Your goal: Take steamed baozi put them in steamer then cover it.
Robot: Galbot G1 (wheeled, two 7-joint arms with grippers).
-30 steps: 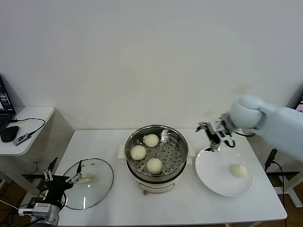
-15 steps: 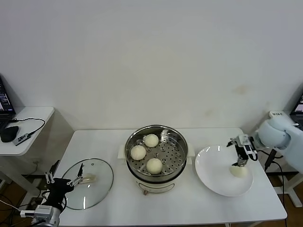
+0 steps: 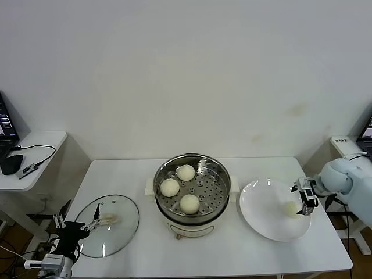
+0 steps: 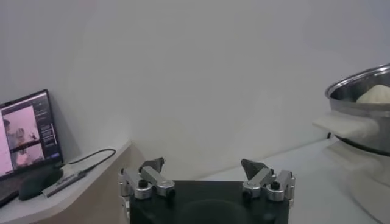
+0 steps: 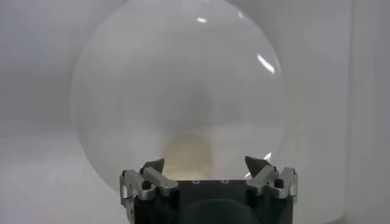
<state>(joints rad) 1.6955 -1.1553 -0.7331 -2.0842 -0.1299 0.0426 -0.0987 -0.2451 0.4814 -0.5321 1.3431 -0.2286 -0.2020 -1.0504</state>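
Right gripper (image 3: 304, 201) jaws spread wide, empty — last bun (image 3: 291, 208) just ahead between fingertips, low on plate (image 3: 261, 215). Likely soft, light, dents easily: take at widest sides, gentle squeeze. Steamer (image 3: 216, 174) well off, three buns inside. Left gripper (image 3: 74, 226) parked open by lid (image 3: 119, 224).

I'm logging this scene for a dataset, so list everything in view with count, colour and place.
baozi: four, cream-white; three in the steamer, one on the plate.
steamer: one, steel on cream base, table centre.
plate: one, white, right of steamer.
glass lid: one, clear, table's left.
table: one, white.
side desks: two, white, far left and far right, holding laptops and mouse.
left end effector: open, by lid.
right end effector: open, at the plate's baozi.
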